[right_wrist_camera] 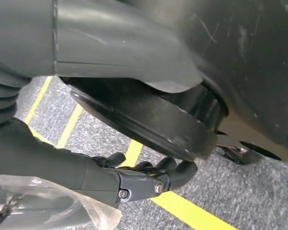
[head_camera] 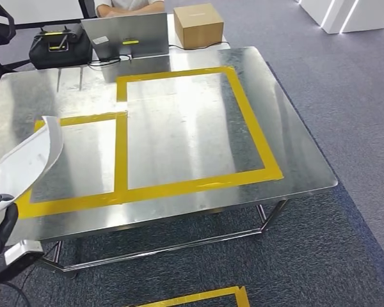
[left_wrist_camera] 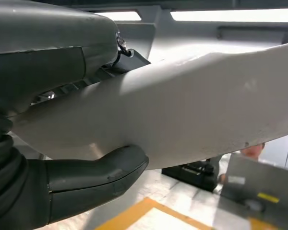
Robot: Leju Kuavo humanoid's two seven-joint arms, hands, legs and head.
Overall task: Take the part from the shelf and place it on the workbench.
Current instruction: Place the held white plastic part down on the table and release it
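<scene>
Left hand (head_camera: 0, 220) grips the part (head_camera: 28, 158), a long curved white panel, at its lower end. In the left wrist view the thumb (left_wrist_camera: 99, 175) presses one face of the part (left_wrist_camera: 193, 115) and the rest of the hand clamps the other. The part is held in the air, angled up and over the near-left corner of the workbench (head_camera: 296, 128); its upper tip hangs above the smaller yellow tape rectangle (head_camera: 74, 198), not touching the steel top. A larger yellow tape rectangle (head_camera: 255, 137) lies beside it.

Right hand (right_wrist_camera: 150, 179) hangs low above grey carpet with yellow floor lines (right_wrist_camera: 186, 211); fingers loosely curled, nothing in them.

Far edge of the bench: cardboard box (head_camera: 198, 24), grey laptop (head_camera: 126, 35), black case (head_camera: 59, 45). A person (head_camera: 130, 6) sits behind them.
</scene>
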